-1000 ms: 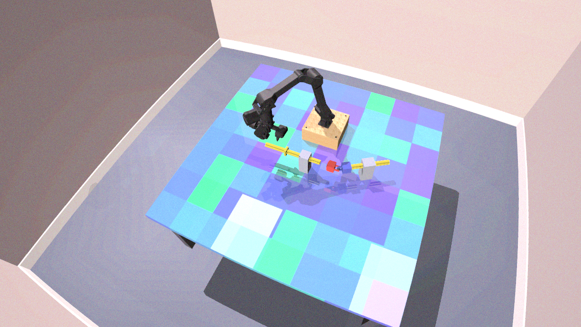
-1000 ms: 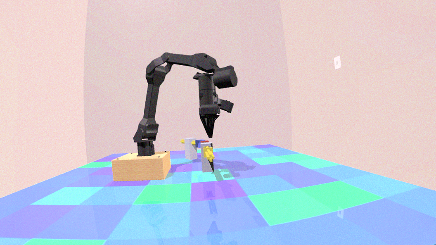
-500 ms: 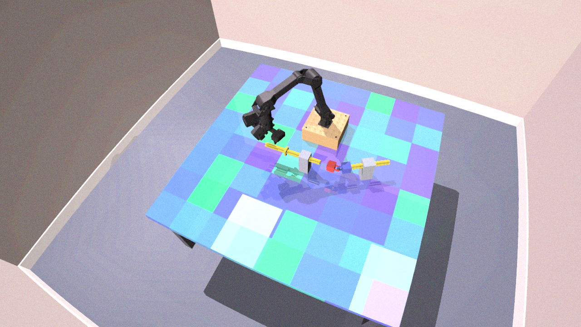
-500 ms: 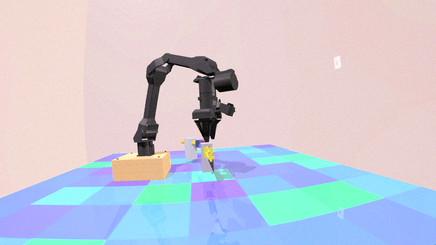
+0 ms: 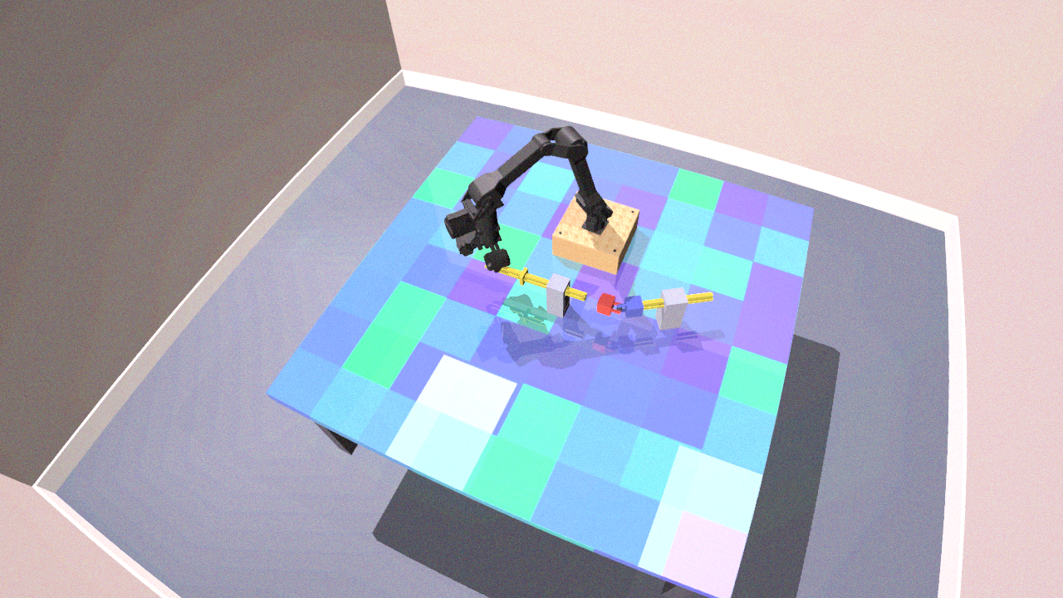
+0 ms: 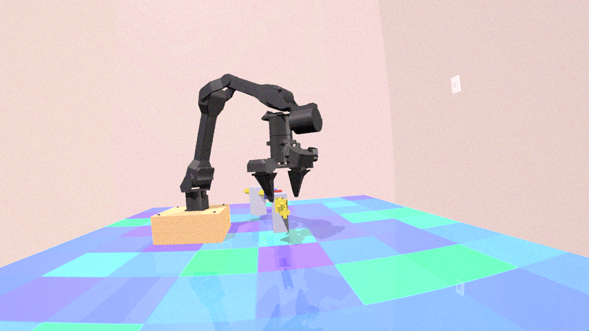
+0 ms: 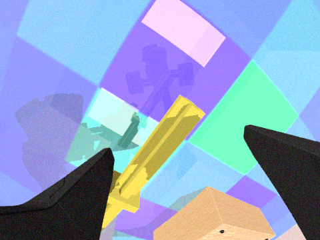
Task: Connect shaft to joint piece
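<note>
The red joint piece [image 5: 605, 304] is joined through a blue hinge part [image 5: 633, 306] to the fixed yellow shaft [image 5: 700, 297] in the right grey block [image 5: 673, 312] [image 6: 257, 204]. The red piece faces the second shaft; its exact angle is too small to tell. The yellow second shaft [image 5: 538, 281] [image 7: 160, 147] runs through the left grey block [image 5: 556, 297] [image 6: 277, 224] and has a collar [image 5: 523, 276] [image 7: 129, 201]. A gap separates its inner end from the red piece. My gripper [image 6: 284, 198] [image 7: 178, 139] is open and empty, above the shaft's outer end, fingers either side in the wrist view.
The wooden base [image 5: 587, 249] [image 6: 188, 227] [image 7: 187, 217] carries the arm and stands behind the shafts, beside the left block. The checkered tabletop [image 5: 460, 398] [image 6: 404, 273] bears both blocks. Dark shadows of the arm and the shafts fall on it.
</note>
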Robot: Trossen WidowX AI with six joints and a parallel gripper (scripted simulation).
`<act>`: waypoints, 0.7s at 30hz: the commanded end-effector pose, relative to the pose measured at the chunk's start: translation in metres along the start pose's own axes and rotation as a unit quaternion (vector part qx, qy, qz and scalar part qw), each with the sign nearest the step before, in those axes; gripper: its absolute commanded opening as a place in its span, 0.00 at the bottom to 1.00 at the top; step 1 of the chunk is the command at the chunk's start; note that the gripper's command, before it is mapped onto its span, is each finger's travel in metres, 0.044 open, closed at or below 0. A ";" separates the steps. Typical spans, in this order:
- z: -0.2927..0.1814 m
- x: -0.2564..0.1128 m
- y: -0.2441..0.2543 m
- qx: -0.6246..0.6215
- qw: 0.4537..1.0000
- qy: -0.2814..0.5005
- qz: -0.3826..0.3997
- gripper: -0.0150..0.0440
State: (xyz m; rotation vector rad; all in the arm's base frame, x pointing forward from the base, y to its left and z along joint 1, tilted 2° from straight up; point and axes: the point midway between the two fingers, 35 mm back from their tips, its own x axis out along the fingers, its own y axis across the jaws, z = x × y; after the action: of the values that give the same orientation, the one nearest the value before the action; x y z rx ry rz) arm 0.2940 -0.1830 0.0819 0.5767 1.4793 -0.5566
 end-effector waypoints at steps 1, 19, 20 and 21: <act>-0.001 0.008 -0.001 0.073 0.997 0.003 -0.001 1.00; -0.003 0.035 -0.002 0.366 0.930 0.003 0.001 1.00; -0.003 0.036 -0.002 0.369 0.929 0.003 0.001 1.00; -0.003 0.036 -0.002 0.369 0.929 0.003 0.001 1.00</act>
State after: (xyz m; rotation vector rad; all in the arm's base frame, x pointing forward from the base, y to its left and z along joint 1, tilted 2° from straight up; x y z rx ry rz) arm 0.2914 -0.1830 0.0499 1.1133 1.2652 -1.0845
